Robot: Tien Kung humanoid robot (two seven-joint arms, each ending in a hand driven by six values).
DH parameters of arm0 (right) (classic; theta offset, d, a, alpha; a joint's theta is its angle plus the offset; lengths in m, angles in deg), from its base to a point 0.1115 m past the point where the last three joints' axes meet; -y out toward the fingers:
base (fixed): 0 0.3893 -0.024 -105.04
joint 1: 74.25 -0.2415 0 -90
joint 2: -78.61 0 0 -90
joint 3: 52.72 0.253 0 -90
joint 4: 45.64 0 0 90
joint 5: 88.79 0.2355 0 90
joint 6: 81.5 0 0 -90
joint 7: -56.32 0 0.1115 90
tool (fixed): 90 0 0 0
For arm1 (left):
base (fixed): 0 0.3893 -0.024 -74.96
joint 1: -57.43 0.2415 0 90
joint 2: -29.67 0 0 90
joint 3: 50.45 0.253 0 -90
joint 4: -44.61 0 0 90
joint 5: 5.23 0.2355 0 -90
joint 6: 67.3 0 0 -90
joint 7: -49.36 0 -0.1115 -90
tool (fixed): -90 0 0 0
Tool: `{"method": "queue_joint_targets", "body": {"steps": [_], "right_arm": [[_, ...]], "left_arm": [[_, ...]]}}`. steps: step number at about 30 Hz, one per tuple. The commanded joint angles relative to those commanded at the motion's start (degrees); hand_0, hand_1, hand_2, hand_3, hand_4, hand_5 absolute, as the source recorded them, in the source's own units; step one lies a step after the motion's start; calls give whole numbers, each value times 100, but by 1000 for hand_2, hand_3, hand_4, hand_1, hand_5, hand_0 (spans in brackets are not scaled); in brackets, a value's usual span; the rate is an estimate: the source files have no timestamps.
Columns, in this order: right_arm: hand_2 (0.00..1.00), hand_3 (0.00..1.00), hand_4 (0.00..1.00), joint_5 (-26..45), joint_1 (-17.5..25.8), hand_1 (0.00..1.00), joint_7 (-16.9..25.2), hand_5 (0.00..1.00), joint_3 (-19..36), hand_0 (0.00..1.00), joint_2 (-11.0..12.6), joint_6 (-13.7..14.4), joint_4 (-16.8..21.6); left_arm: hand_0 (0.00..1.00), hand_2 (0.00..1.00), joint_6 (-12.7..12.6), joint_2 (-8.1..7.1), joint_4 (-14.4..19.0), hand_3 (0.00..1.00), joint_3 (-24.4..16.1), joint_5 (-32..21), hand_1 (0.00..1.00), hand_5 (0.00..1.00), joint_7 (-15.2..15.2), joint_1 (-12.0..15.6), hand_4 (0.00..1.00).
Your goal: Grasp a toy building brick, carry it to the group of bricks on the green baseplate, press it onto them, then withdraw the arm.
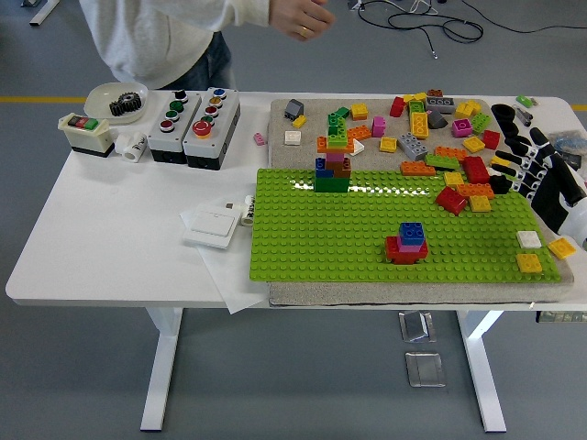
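Observation:
The green baseplate (348, 229) lies on a grey mat at the table's middle right. On it stands a small group of red, blue and pink bricks (406, 243), and a taller multicoloured stack (332, 158) rises at its far left edge. Many loose bricks (431, 137) are scattered on the mat behind the plate. My right hand (510, 158) comes in from the right edge with its black fingers spread over the loose bricks near a red brick (476, 169); it holds nothing. A few yellow and white bricks (529, 252) sit on the plate's right end.
Two grey button boxes (200, 126), a small switch box (84, 133) and a white bowl with a black gear (119, 99) stand at the far left. A white switch plate (211, 223) lies beside the baseplate. A person in a white sweater stands behind the table, one hand (307, 18) raised.

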Motion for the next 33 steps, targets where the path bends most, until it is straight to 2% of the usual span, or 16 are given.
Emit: {"method": "queue_joint_targets", "body": {"steps": [8, 16, 33], "right_arm": [[898, 971, 998, -5, -1, 868, 23, 887, 17, 945, -5, 40, -20], [902, 974, 998, 24, 38, 875, 190, 889, 124, 955, -13, 272, -58], [890, 944, 998, 52, 80, 865, 314, 898, 191, 941, 4, 497, -105]], "left_arm": [[778, 655, -4, 2, 0, 562, 4, -15, 720, 608, -5, -15, 588], [778, 654, -11, 13, 0, 562, -8, -16, 719, 607, -3, -11, 588], [777, 652, -3, 29, 0, 562, 63, -72, 716, 608, -24, -13, 588]]}}
